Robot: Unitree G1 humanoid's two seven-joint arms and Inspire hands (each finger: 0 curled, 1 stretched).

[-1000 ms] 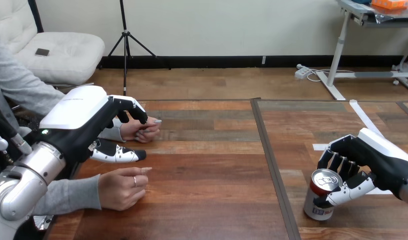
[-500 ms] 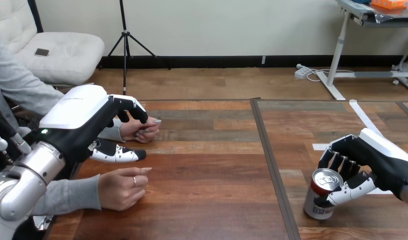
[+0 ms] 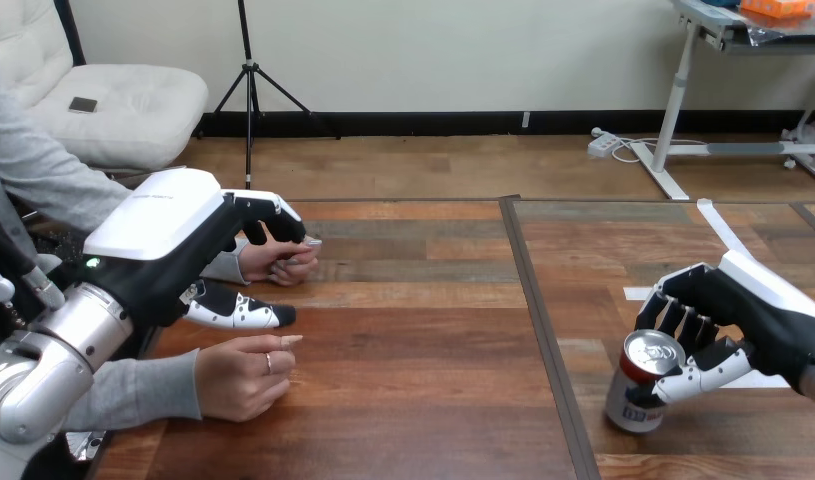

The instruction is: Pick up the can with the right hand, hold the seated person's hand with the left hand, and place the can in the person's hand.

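Gripped the can (image 3: 639, 383), at the table's (image 3: 433, 330) right, with the right hand (image 3: 753, 318), fingers curled round it: pickup seemingly under way. Hung the left hand (image 3: 168, 240), open and empty, over the person's hand (image 3: 273, 262); likely needed a lift next.

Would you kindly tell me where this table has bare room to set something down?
The broad middle of the table, between the person's nearer hand and the can, lies bare. Crowded: the left edge, where the left hand hangs over the person's farther hand, and the near right, where the right hand grips the can.
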